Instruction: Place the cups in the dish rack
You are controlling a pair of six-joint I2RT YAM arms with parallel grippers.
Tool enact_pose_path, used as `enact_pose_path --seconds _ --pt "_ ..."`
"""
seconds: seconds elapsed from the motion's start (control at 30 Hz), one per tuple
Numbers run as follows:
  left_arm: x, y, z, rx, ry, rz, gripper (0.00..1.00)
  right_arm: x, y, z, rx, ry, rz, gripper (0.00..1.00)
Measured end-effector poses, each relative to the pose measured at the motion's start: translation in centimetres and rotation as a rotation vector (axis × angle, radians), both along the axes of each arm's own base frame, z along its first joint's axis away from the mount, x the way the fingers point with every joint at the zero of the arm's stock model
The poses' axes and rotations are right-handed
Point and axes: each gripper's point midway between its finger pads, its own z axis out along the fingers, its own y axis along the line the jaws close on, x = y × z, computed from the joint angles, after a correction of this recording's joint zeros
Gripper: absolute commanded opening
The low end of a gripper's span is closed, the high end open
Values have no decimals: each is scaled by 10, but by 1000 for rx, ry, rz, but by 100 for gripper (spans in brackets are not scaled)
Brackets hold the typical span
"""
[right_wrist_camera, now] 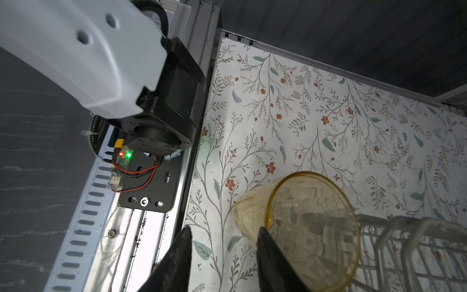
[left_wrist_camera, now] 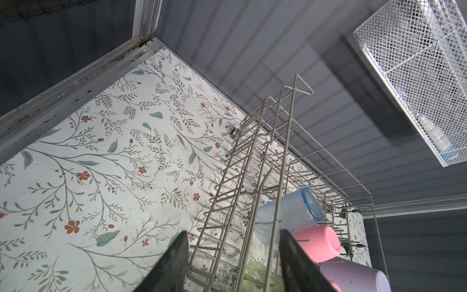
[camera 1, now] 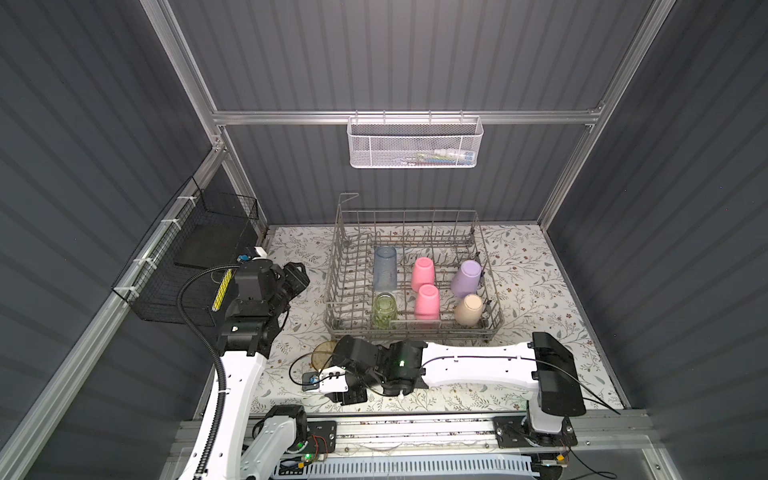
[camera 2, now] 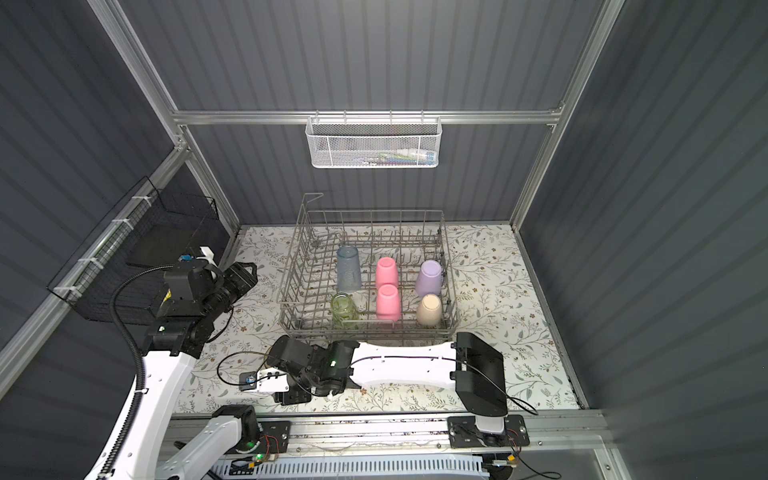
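The grey wire dish rack point(camera 1: 415, 328) stands mid-table. Upside down among its tines are a blue-grey cup point(camera 1: 385, 268), two pink cups point(camera 1: 423, 274) point(camera 1: 427, 301), a lavender cup point(camera 1: 467, 277) and a beige cup point(camera 1: 468, 309); a clear green cup point(camera 1: 384, 311) is in there too. A clear yellow cup point(right_wrist_camera: 316, 222) lies on its side on the table by the rack's front left corner. My right gripper point(right_wrist_camera: 225, 228) reaches across to it, part open and closing, with the cup's wall between the fingers. Left of the rack, my left gripper point(left_wrist_camera: 233, 239) hovers open and empty.
A white mesh basket point(camera 1: 413, 143) hangs on the back wall. A black wire basket point(camera 1: 195, 257) is fixed to the left wall behind the left arm. The left arm's base point(right_wrist_camera: 164, 101) and the front rail lie close beside the right gripper.
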Motion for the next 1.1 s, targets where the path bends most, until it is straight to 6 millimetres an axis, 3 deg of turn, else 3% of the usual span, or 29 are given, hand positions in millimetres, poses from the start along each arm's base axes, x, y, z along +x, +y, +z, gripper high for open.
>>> enact_pose_path --seconds 0.23,0.53,0.77,1.1 --pt "3 3 -8 -44 4 -24 57 18 5 -12 -36 -26 -34 40" --pt "5 5 -17 -80 21 -46 57 41 8 -6 -34 -30 -77 39" --pt "8 5 -17 -96 7 -61 56 38 5 -21 -83 -8 -68 39" --pt "10 7 -17 -113 3 -70 55 36 3 -27 -110 20 -57 37"
